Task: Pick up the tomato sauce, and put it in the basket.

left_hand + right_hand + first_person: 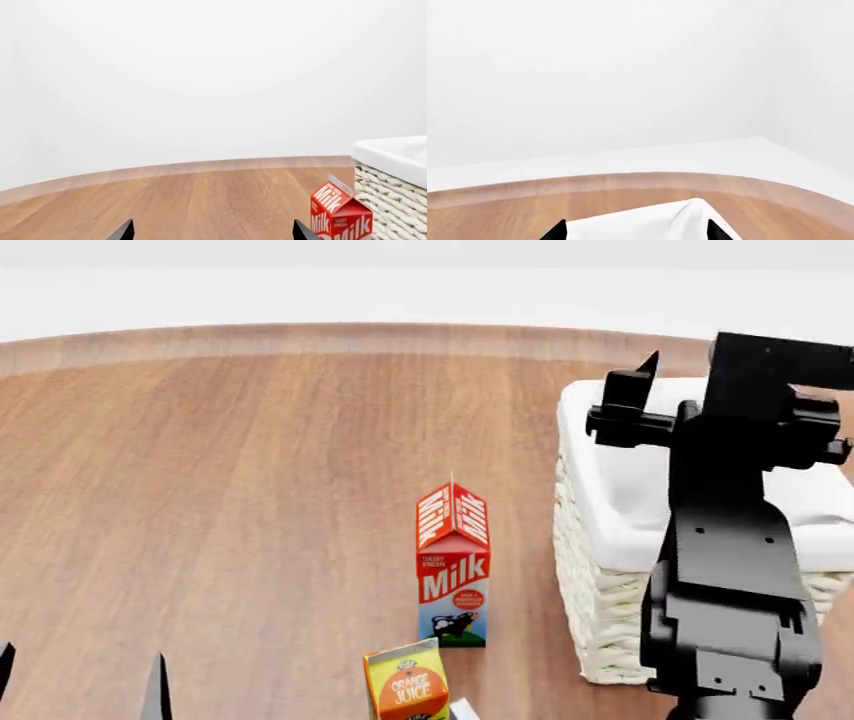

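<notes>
The tomato sauce can shows in no view. The basket (603, 612), cream wicker with a white cloth lining, stands at the right in the head view. Its corner also shows in the left wrist view (393, 197), and its cloth rim in the right wrist view (647, 222). My right gripper (714, 380) hangs over the basket; its tips stand wide apart (635, 232) with nothing held between them. My left gripper (80, 675) is low at the near left, open and empty (213, 232), over bare wood.
A red milk carton (454, 570) stands upright just left of the basket, also in the left wrist view (340, 216). An orange juice carton (407, 685) stands nearer to me, cut off by the frame edge. The wooden tabletop (240, 490) ends in a curved far edge.
</notes>
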Tool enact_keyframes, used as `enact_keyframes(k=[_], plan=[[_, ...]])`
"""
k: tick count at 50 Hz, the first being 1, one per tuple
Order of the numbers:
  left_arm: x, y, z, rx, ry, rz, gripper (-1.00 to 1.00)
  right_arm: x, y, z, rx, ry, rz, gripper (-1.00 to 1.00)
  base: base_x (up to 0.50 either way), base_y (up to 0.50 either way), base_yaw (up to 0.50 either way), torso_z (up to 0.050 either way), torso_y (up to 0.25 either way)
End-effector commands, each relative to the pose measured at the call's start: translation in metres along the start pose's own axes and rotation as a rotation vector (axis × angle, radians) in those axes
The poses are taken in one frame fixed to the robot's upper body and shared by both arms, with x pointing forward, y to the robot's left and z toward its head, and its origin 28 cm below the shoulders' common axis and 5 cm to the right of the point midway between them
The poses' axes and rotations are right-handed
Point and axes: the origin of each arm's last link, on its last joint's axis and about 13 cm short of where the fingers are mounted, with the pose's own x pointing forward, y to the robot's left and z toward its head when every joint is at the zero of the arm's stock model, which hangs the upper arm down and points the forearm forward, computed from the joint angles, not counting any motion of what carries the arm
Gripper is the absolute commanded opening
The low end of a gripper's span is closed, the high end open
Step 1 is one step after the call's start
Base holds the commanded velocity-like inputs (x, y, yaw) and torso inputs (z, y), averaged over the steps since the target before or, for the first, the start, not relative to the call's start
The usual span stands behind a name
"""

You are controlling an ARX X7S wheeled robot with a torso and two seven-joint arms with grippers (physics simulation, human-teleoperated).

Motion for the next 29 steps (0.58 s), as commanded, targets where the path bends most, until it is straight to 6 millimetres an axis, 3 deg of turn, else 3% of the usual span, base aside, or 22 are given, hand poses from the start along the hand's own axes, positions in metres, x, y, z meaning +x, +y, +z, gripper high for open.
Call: enact_keyframes(k=[1, 6, 15, 29], plan=[[-0.001, -0.001, 0.000, -0.001, -0.001, -0.004, 1.00, -0.033, 0.005, 0.044, 0.078, -0.253, 0.088, 1.00, 0.00, 0.00, 0.00, 0.000, 0.000], [-0.001, 0.000, 0.000, -0.002, -0.003, -0.004, 1.00, -0.053, 0.005, 0.058, 0.084, -0.355, 0.137, 1.00, 0.00, 0.00, 0.00, 0.000, 0.000], [-0.001, 0.000, 0.001, -0.002, -0.004, -0.003, 1.00, -0.079, 0.004, 0.064, 0.101, -0.482, 0.148, 1.00, 0.00, 0.00, 0.00, 0.000, 0.000], [-0.001, -0.001, 0.001, -0.003, -0.002, -0.009, 1.00, -0.154, 0.003, 0.086, 0.185, -0.721, 0.169, 1.00, 0.00, 0.00, 0.00, 0.000, 0.000]])
